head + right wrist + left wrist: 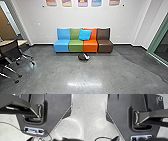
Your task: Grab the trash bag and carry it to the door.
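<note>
A small dark bundle with a white patch, which looks like the trash bag [83, 57], lies on the floor in front of the row of seats, well ahead of the robot. My left gripper [128, 138] shows at the edge of the left wrist view, its dark tips apart with nothing between them. In the right wrist view my right gripper [46, 139] also stands open and holds nothing. Both are over the robot's own base, far from the bundle.
Blue, green, orange and brown seats [103, 46] stand against the back wall, with a blue cushion [84, 35] on them. Black wheeled chairs [11, 51] and a table [23, 42] are at the left. A glass partition [161, 41] runs along the right.
</note>
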